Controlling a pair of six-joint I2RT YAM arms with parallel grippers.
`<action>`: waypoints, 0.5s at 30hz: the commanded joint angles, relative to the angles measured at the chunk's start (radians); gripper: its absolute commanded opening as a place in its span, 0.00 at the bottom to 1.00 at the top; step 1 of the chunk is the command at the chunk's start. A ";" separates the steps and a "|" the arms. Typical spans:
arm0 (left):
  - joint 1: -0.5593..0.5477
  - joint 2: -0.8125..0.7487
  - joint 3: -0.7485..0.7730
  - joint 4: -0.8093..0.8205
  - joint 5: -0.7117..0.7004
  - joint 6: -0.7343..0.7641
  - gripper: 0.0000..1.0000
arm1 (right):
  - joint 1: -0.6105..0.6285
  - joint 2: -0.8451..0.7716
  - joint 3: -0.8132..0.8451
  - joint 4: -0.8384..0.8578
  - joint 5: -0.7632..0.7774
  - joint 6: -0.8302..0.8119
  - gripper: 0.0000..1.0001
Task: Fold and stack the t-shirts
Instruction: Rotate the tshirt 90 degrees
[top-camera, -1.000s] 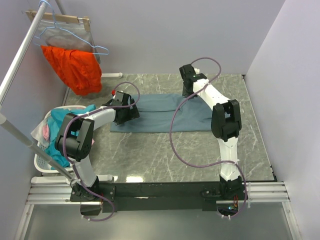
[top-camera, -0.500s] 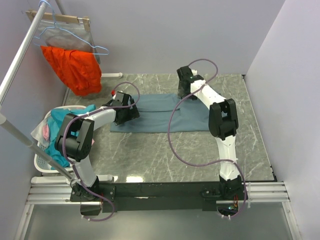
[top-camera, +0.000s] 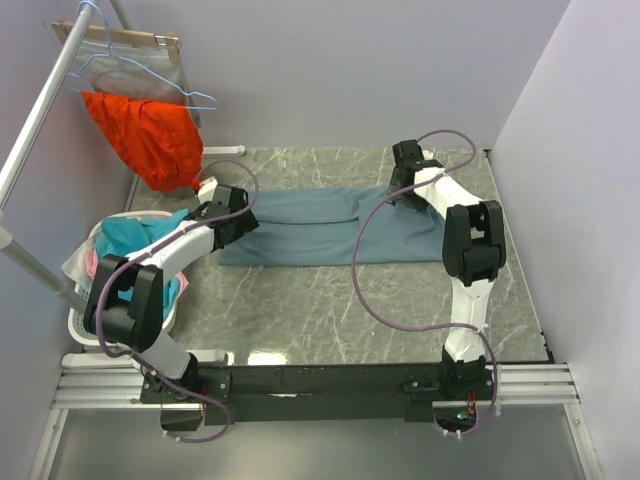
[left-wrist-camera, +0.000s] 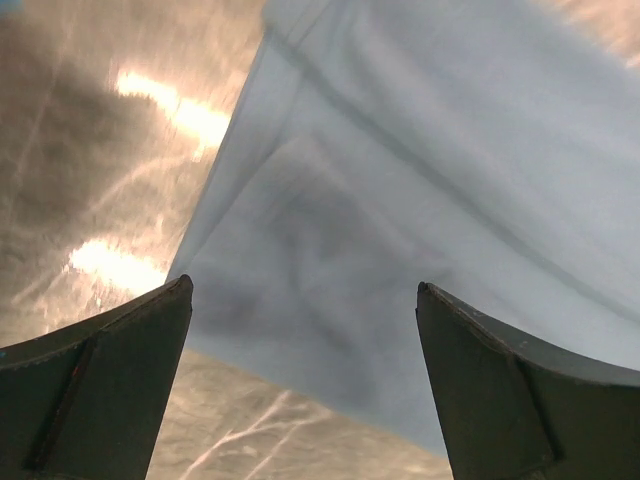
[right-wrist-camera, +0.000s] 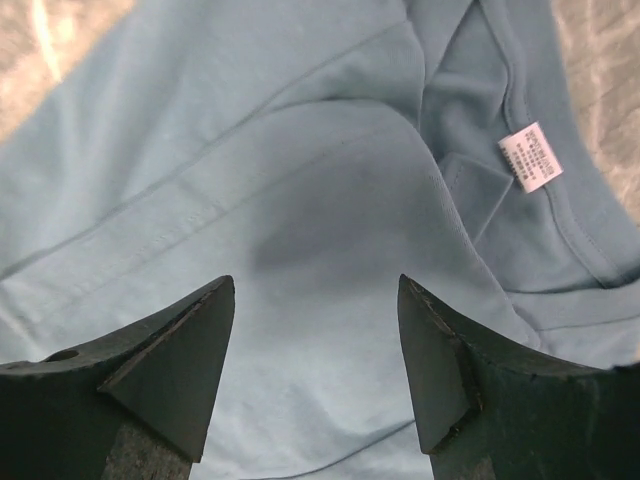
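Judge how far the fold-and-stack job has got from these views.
Done: the slate-blue t-shirt lies on the table, narrowed into a long band. In hand: nothing gripped; the left end effector and right end effector hover open over its two ends, neck label under the right. Left: cross-folds, and no stack exists yet; more clothes sit in the basket.

The t-shirt (top-camera: 320, 228) is seen as soft, matt cloth with stitched hems; a white printed label (right-wrist-camera: 531, 156) is sewn in. The bench (top-camera: 300, 300) is finished glossy and marble-patterned, with glare reflected.
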 joint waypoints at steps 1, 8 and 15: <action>-0.001 -0.001 -0.071 0.049 0.021 -0.019 0.99 | 0.008 -0.061 -0.028 0.047 -0.082 0.005 0.73; -0.001 0.059 0.022 0.169 0.082 0.077 1.00 | -0.007 -0.061 -0.056 0.062 -0.130 0.021 0.73; -0.006 0.164 0.117 0.182 0.182 0.099 0.99 | -0.015 0.000 -0.033 0.001 -0.151 0.051 0.72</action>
